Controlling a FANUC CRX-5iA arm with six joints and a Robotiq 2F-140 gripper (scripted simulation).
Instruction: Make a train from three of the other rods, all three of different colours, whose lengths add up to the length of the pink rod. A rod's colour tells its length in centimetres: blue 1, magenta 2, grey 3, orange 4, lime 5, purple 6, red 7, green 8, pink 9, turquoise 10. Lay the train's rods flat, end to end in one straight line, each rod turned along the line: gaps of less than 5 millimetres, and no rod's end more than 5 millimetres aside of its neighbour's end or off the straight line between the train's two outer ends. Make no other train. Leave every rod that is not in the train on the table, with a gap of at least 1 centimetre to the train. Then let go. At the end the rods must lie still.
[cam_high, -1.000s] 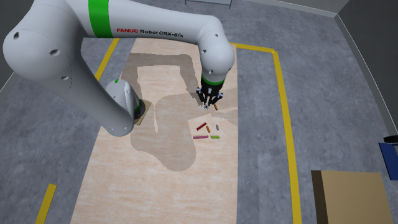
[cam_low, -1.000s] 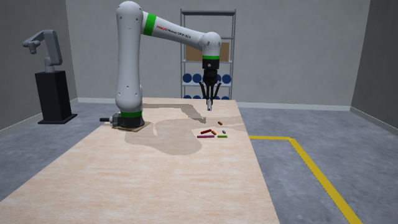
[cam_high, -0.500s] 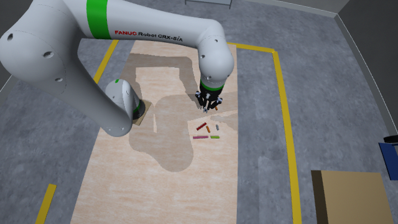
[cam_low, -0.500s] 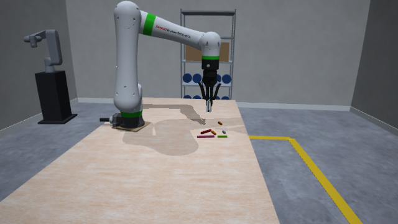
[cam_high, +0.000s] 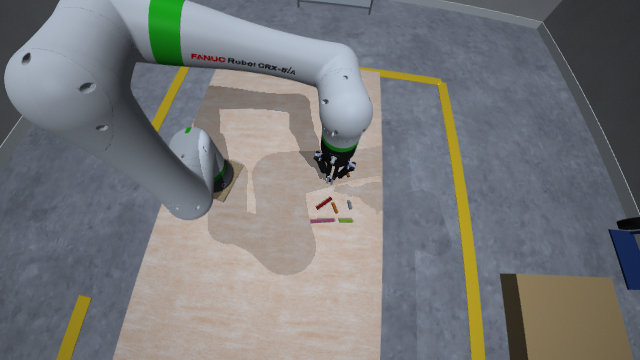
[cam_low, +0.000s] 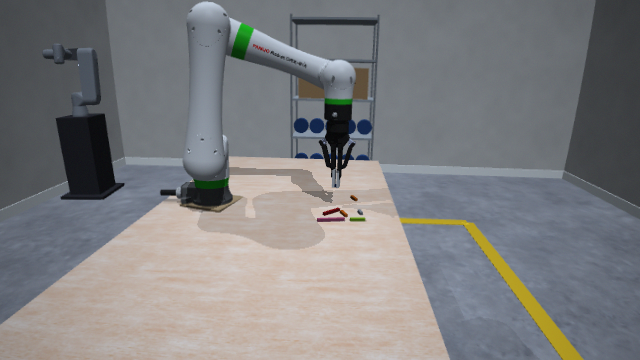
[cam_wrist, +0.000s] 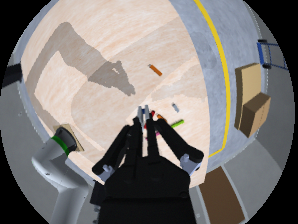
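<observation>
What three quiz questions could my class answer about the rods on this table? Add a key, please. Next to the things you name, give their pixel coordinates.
1. Which rod colour appears twice on the table?
2. True or false: the pink rod (cam_high: 322, 220) (cam_low: 331, 219) (cam_wrist: 157, 134) touches the lime rod (cam_high: 345, 220) (cam_low: 357, 219) (cam_wrist: 177, 123).
3. Which is shortest?
a) the red rod (cam_high: 324, 203) (cam_low: 331, 211) (cam_wrist: 152, 113)
b) the grey rod (cam_high: 349, 204) (cam_low: 360, 212) (cam_wrist: 175, 107)
c) the pink rod

Key: 1 orange; 2 false; 3 b
</observation>
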